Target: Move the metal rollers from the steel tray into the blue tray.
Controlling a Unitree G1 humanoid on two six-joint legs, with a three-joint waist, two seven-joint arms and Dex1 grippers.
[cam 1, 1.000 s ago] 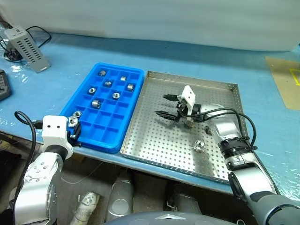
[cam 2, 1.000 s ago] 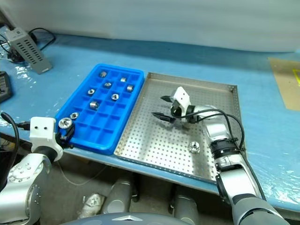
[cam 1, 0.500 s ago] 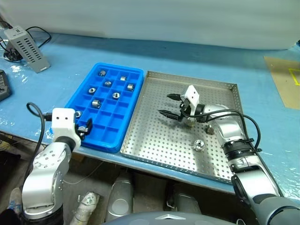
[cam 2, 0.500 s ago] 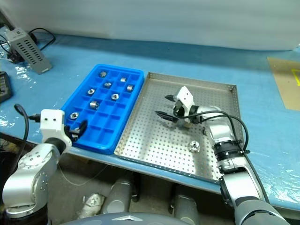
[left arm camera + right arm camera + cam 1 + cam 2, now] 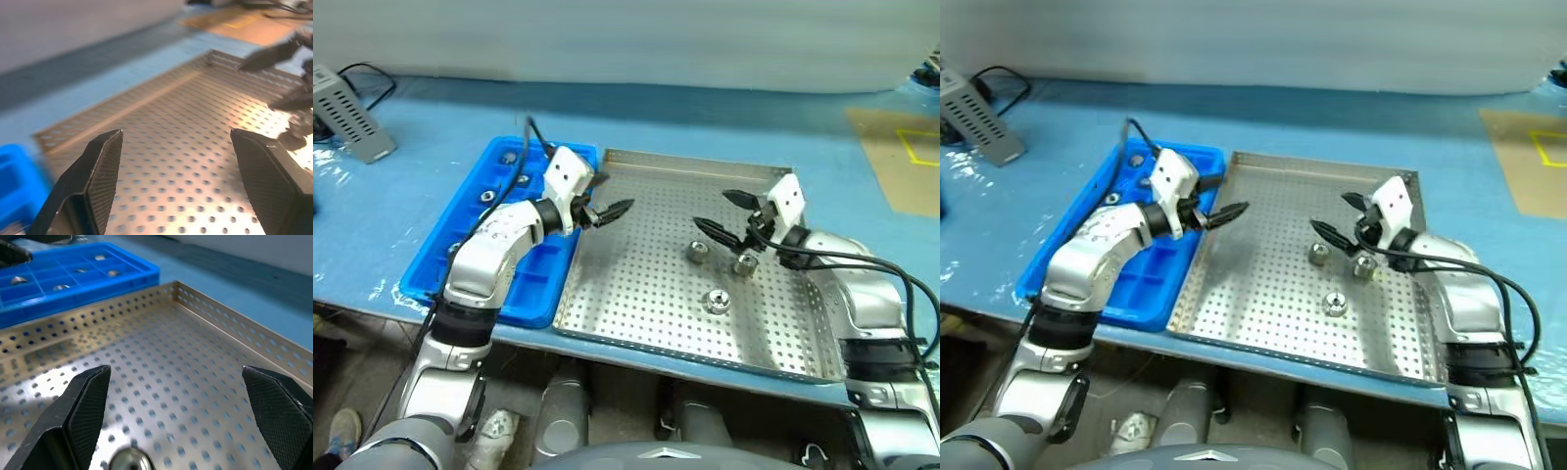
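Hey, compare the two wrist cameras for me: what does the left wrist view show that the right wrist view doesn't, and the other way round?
Left wrist view alone: the right gripper, seen from across the tray, and a brown sheet on the table beyond.
Right wrist view alone: metal rollers sitting in compartments of the blue tray, plus a loose roller on the perforated floor close to its fingers.
Shared: the steel tray, some of the blue tray, and open jaws with nothing between them, the left gripper included.
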